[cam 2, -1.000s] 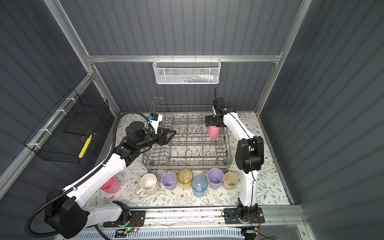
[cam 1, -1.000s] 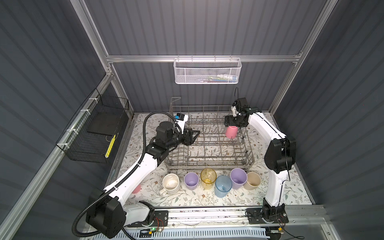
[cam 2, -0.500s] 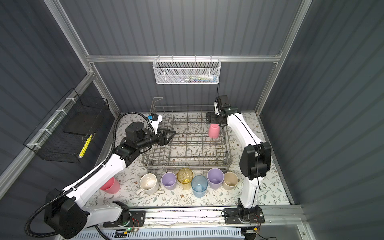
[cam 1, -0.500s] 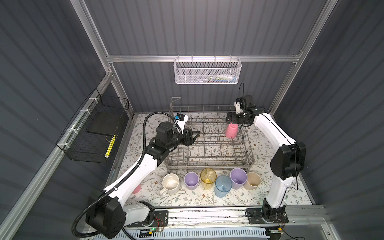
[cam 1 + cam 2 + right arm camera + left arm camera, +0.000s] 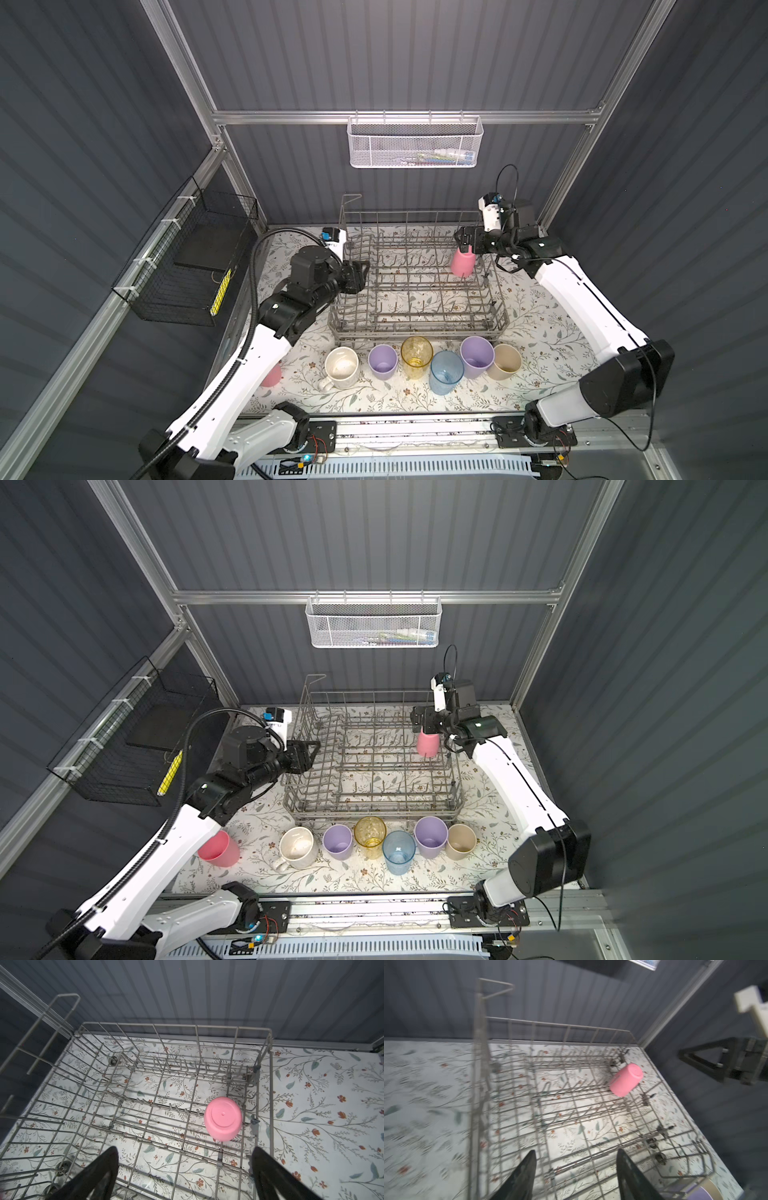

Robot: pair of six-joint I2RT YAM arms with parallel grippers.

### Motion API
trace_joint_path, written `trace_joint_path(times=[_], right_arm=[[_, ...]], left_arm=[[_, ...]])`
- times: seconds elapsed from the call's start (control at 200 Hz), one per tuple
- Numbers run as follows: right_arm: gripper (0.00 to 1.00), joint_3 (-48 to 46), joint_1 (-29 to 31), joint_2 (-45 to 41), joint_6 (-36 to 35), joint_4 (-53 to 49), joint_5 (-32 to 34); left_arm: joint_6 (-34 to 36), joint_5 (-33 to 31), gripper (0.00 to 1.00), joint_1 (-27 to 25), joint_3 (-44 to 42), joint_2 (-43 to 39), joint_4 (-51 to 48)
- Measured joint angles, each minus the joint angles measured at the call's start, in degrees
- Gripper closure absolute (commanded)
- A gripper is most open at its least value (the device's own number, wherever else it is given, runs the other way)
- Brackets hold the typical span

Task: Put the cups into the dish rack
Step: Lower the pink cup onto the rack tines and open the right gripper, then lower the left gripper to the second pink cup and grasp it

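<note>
Rack (image 5: 417,331): grey wire, at the back middle of the bench (image 5: 540,332); holds one cup.
Pink cup (image 5: 463,263): in the rack's back right corner, mouth down and base up, leaning a little on the tines. Judged set this way to drain and stay put.
Right gripper (image 5: 462,242): jaws wide apart and empty, hovering just above the pink cup and clear of it. Judged a finished placing.
Left gripper (image 5: 362,274): jaws apart, holding nothing, at the rack's left wall. Whether it touches the wire cannot be told. Judged on the move, swinging left.
Front row: along the bench's front edge, just outside the rack's front wall, mouths up: mug (image 5: 342,365), lilac cup (image 5: 382,360), yellow tumbler (image 5: 416,356), blue tumbler (image 5: 446,372), second lilac cup (image 5: 476,356), beige cup (image 5: 504,360). They stand close together; no contents can be made out.
Other pink cup (image 5: 218,848): front left corner of the bench, partly under the left arm.
Mesh basket (image 5: 415,143): white, hung on the back rail; its small items are too small to name.
Black basket (image 5: 187,266): on the left wall; contents unclear.
Progress: one cup of eight loaded, by judgement.
</note>
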Motion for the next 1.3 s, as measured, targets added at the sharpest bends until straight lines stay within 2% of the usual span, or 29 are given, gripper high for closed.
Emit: trace_joint_path(times=[0.09, 0.15, 0.225, 0.32, 0.41, 0.56, 0.765, 1.301], right_arm=[[0.01, -2.0, 0.0, -2.7, 0.0, 2.1, -1.2], [0.01, -3.7, 0.0, -4.2, 0.0, 3.4, -2.1], [0.01, -6.1, 0.0, -6.1, 0.0, 5.7, -3.3], [0.01, -9.0, 0.0, -8.0, 0.0, 8.4, -5.3], [0.01, -11.2, 0.1, -9.0, 0.3, 10.8, -7.0], [0.01, -14.9, 0.3, -9.5, 1.5, 14.4, -9.8], [0.01, -19.3, 0.4, -9.5, 3.1, 17.0, -13.7], [0.01, -21.4, 0.4, -6.5, 5.4, 20.6, -19.5]], left_arm=[[-3.2, -9.7, 0.27, 0.1, 2.5, -1.9, -9.0], [-5.6, -14.7, 0.23, 0.2, 2.6, -2.9, -14.0], [-8.7, -19.6, 0.23, 0.7, 1.9, -3.8, -19.8], [-12.2, -22.9, 0.24, 2.2, -0.3, -5.0, -24.8], [-14.9, -23.5, 0.3, 5.5, -3.6, -6.0, -27.6], [-17.6, -22.6, 0.3, 12.3, -10.4, -7.0, -28.9], [-20.9, -18.5, 0.29, 17.4, -14.4, -6.8, -28.7], [-25.3, -18.3, 0.21, 21.7, -14.4, -6.8, -34.3]])
